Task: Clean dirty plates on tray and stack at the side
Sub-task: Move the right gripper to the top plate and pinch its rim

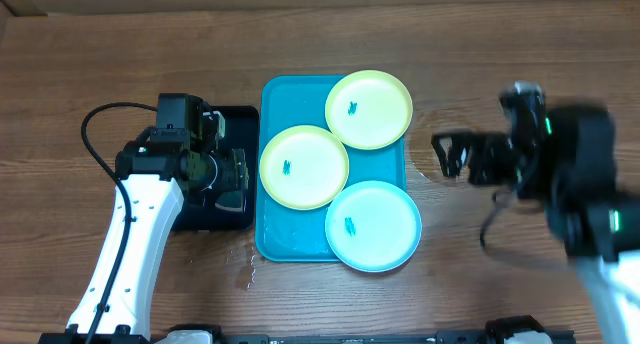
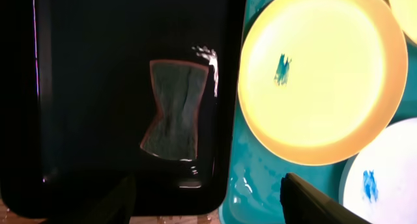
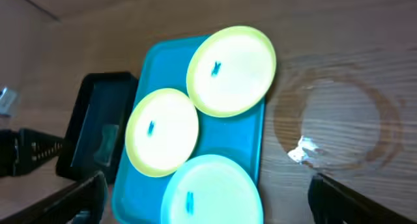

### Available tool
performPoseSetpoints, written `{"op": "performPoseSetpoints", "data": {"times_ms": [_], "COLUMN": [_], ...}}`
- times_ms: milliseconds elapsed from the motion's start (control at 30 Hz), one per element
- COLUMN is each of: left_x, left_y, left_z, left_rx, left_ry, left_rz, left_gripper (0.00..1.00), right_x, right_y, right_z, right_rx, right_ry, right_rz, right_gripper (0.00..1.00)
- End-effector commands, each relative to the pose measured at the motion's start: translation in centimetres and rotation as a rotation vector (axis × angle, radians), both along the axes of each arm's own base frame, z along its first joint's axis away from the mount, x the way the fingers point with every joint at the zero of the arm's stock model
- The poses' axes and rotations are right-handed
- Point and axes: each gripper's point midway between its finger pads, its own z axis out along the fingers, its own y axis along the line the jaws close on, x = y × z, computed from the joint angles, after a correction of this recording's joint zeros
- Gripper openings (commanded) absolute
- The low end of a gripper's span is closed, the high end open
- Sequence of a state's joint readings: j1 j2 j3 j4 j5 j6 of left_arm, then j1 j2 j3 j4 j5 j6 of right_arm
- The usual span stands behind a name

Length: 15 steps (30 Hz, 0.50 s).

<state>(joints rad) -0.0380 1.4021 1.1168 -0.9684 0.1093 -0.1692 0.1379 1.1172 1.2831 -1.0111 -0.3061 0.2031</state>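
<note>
We see a brown wooden table (image 1: 100, 54) with clear grain. At 3 o'clock, a round wet mark (image 3: 332, 123) shines under the light.

The plates (image 1: 304, 167) and tray (image 1: 275, 99) are smooth, glossy plastic. The table (image 1: 100, 44) is grained wood, the black tray (image 2: 85, 68) perhaps wet.

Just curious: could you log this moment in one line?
plates: three, smudged, unstacked on tray | left gripper: open above black tray | right gripper: open, beside tray

No lettering, label, brand mark or number is legible in any view; the blue marks on the plates (image 1: 304, 167) are smudges, not writing.
</note>
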Motion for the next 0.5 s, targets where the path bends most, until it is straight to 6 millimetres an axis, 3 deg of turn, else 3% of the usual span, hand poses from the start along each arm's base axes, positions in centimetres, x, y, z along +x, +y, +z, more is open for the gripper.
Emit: {"op": "performPoseSetpoints", "data": {"times_ms": [0,100,200,267,467], "left_x": [0.3,0.4,0.3,0.3,0.3], "left_y": [0.0,0.0,0.0,0.0,0.1], "left_z": [0.0,0.0,0.0,0.0,0.0], "left_rx": [-0.001,-0.001,-0.001,0.000,0.003], "left_ry": [-0.005,-0.009,-0.007,-0.005,-0.006], "left_rz": [0.018,0.017,0.018,0.018,0.018], "left_gripper": [0.72,0.75,0.76,0.76,0.75], "right_x": [2.3,3.5,4.3,4.4,3.9], "right_y": [2.5,4.9,6.1,7.0,9.8], "right_z": [1.9,2.1,0.5,-1.3,-7.4], "right_rx": [0.075,0.186,0.234,0.207,0.025], "right_ry": [0.093,0.139,0.215,0.266,0.425], "right_rz": [0.110,0.207,0.217,0.226,0.145], "right_gripper": [1.00,1.00,0.59,0.49,0.44]}}
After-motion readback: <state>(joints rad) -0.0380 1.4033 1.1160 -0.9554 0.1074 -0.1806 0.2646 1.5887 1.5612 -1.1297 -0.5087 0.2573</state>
